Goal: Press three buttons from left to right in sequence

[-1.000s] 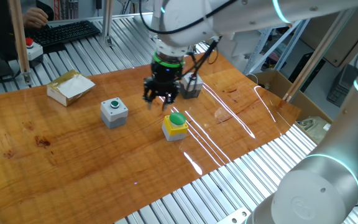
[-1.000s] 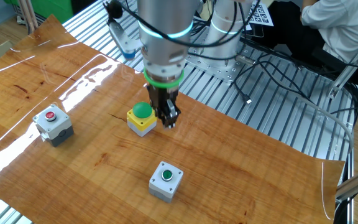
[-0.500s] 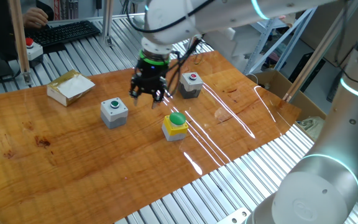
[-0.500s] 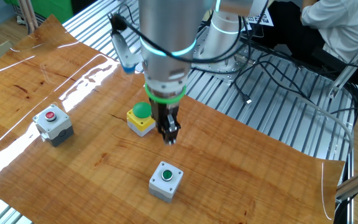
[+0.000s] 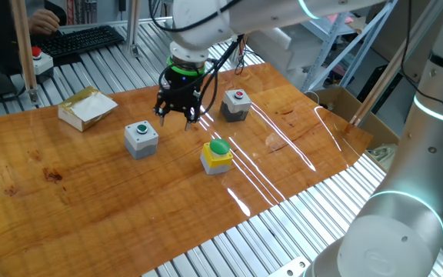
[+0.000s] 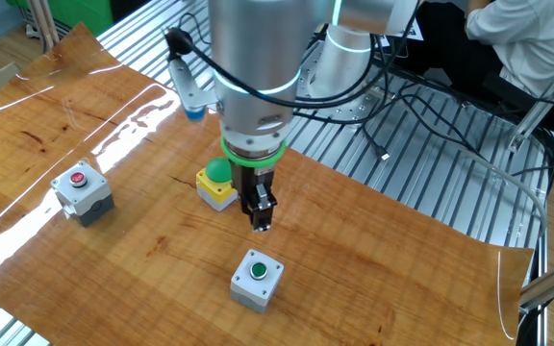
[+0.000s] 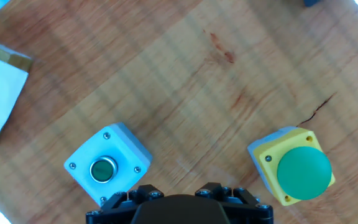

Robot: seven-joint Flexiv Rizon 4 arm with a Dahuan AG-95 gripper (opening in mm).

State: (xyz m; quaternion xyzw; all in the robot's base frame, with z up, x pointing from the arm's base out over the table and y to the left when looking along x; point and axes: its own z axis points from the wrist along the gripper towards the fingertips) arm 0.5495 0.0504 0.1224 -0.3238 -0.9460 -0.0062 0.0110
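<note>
On the wooden table (image 5: 68, 192), an open cardboard box (image 5: 88, 107) is seen at the far left, well apart from the yellow box, with nothing between it and the buttons. A red-buttoned box with a yellow label ring (image 5: 40, 61) sits on the metal rails beyond the table, farther left still, near a black keyboard (image 5: 89, 38). A second cardboard box (image 5: 343, 104) stands off the table edge, to the right of the yellow box.

Three push-button boxes are counted, taken from left to right in the one fixed view. The grey box with a small green button (image 5: 141, 139) lies to the left of the yellow box. The yellow box with a large green dome (image 5: 217, 155) stands in the middle. The grey box with a small red button (image 5: 236, 105) is placed behind and to the right of the yellow box. All three rest flat on the table, apart from each other, and none is covered.

One gripper (image 5: 177, 114) is held above the table, behind and to the left of the yellow box, between it and the green-buttoned grey box, touching neither. The fingers are about half open; the tips are seen standing apart.
</note>
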